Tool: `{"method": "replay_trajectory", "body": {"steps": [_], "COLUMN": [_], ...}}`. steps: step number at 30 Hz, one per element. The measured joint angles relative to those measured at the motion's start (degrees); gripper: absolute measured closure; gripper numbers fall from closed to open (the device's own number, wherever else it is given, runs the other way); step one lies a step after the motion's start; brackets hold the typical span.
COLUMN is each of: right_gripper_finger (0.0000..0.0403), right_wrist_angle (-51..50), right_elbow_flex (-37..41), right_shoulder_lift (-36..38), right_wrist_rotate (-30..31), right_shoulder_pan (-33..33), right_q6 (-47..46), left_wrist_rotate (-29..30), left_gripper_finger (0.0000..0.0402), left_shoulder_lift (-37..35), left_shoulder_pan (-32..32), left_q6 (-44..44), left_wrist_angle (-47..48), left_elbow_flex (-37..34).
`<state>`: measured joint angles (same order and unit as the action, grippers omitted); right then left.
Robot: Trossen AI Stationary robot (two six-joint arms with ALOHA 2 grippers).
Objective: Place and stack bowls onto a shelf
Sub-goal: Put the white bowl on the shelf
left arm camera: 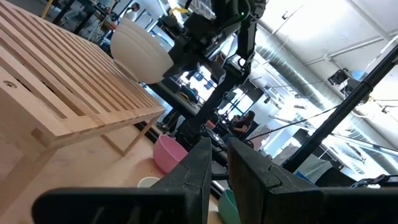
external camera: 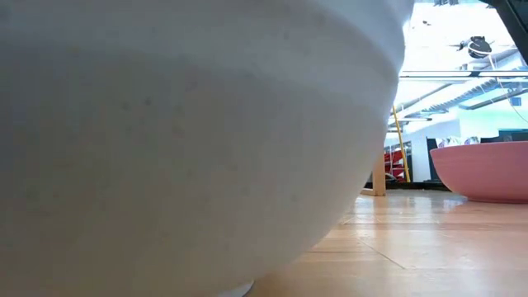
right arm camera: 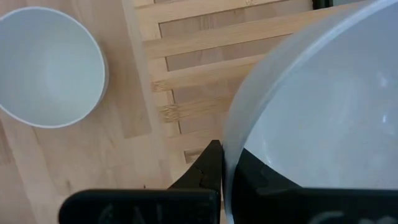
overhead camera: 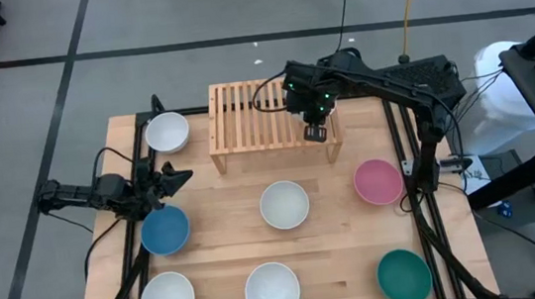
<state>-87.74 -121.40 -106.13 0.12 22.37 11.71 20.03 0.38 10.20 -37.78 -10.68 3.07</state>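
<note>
You have 2 dark arms, both black all over. The left arm [overhead camera: 93, 194] is thin, made of short chunky parts joined in a row, with thin black cables looping along it. Its end effector [overhead camera: 173, 175] has 2 dark pointed fingers [left arm camera: 193, 171] with flat sides. The right arm [overhead camera: 390, 82] is thicker and blocky, with black cables hanging off it. Near the right end effector [overhead camera: 315, 130] you can see small green lights [overhead camera: 322, 91] glowing on the wrist.
</note>
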Motion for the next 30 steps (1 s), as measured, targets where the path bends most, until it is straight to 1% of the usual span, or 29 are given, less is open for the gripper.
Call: {"method": "replay_trajectory", "body": {"steps": [4, 12, 17, 20, 24, 30], "right_gripper_finger": [0.0403, 0.0402, 0.0398, 0.0381, 0.0348, 0.0307], "right_wrist_angle": [-0.09, 1.42, 3.29, 5.18, 6.63, 6.82], "right_elbow_flex": [0.28, 5.34, 5.81, 5.92, 6.03, 6.03], "right_shoulder_lift": [0.01, 0.33, 0.27, 0.06, -0.11, -0.11], "right_wrist_rotate": [0.02, 0.65, 0.47, -0.27, -0.52, -0.48], "right_shoulder_pan": [0.01, 0.00, 0.00, 0.01, 0.02, 0.00], "right_q6": [1.09, 1.83, 2.85, 3.98, 4.32, 5.77], "left_wrist_rotate": [0.00, 0.00, 0.00, 0.00, 0.00, 0.00], "left_gripper_finger": [0.0346, 0.0346, 0.0346, 0.0346, 0.0346, 0.0346], "left_shoulder_lift": [-0.01, -0.01, -0.02, 0.00, 0.00, 0.00], "left_shoulder_pan": [0.01, 0.01, 0.00, 0.01, 0.02, 0.02], "left_q6": [0.00, 0.00, 0.00, 0.00, 0.00, -0.02], "left_wrist_angle": [0.00, 0.00, 0.00, 0.00, 0.00, 0.00], "left_elbow_flex": [0.00, 0.00, 0.00, 0.00, 0.00, 0.00]}}
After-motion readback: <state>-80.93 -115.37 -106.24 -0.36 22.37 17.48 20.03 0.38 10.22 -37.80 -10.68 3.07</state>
